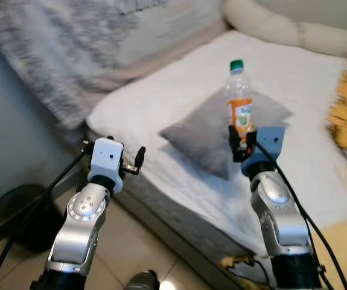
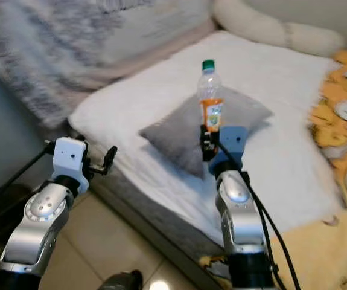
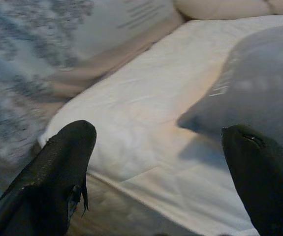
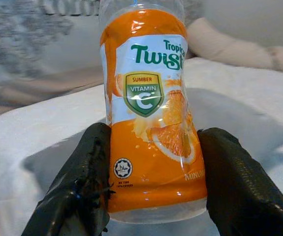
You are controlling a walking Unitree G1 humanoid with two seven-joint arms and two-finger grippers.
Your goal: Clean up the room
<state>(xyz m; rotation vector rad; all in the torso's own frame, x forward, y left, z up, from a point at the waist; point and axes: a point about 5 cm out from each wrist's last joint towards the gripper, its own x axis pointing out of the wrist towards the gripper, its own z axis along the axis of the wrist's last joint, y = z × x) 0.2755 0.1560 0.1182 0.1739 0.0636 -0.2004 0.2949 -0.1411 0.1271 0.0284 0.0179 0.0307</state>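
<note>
Bottle (image 1: 238, 96) upright in right gripper (image 4: 151, 182), fingers (image 4: 82, 187) closed on lower body, held above grey pillow (image 1: 212, 136) on bed (image 1: 161, 103). Left gripper (image 3: 161, 182) idle at bed edge, fingers spread wide, holding nothing. Step: carry-off. Next: find bin, keep bottle upright, grip firm.

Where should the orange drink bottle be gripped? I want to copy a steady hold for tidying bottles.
Grip the bottle low on its labelled body, coming level from the robot's side with a finger on each flank, as the right gripper does. It stands upright with its green cap on top; the round, straight lower body gives both fingers flat contact.
</note>
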